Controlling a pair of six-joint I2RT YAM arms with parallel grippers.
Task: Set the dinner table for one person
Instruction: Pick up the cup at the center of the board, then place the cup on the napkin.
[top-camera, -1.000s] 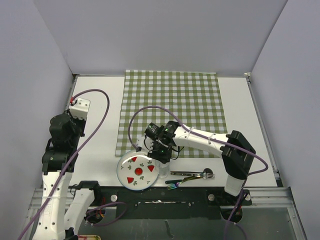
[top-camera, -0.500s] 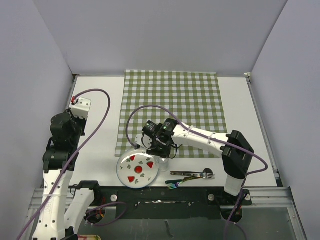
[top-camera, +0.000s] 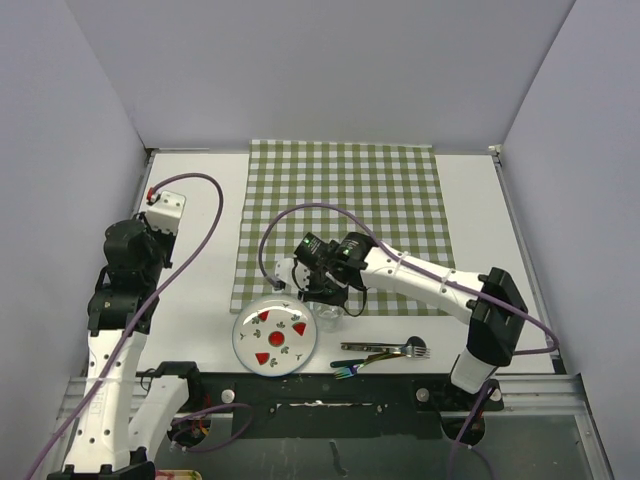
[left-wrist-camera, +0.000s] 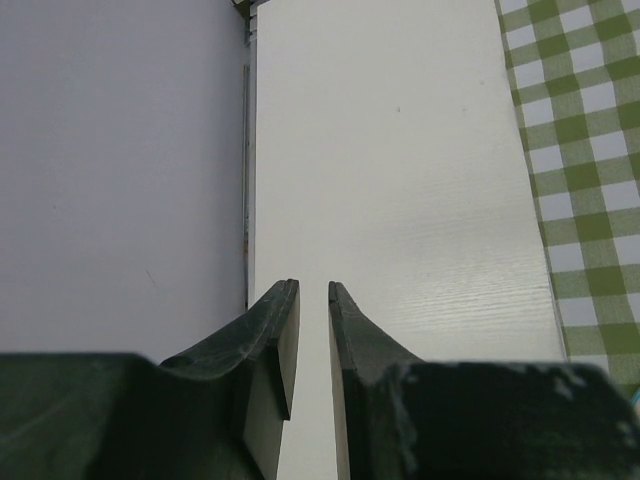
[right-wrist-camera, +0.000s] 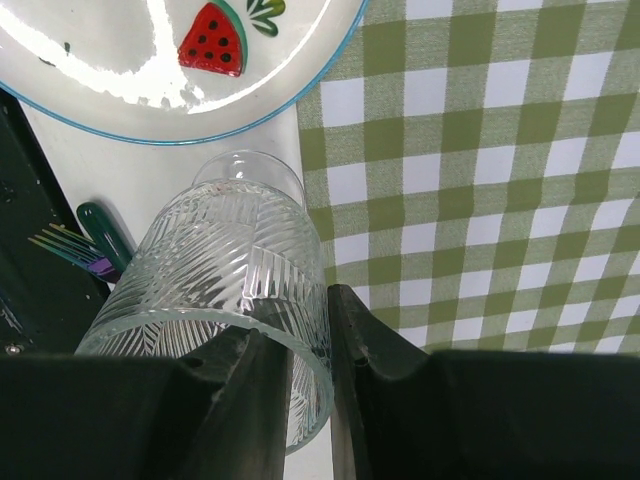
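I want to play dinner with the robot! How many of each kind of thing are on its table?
Plate: 1
Glass: 1, gripped at the rim by the right pincer
Checked cloth: 1
Cutlery: at least 2 pieces; they overlap, so the exact number is hard to tell
Total: at least 5 things

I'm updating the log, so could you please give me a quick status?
Left claw barely open, empty. Right claw gripping glass rim. Plate beside glass; cutlery on dinner table.
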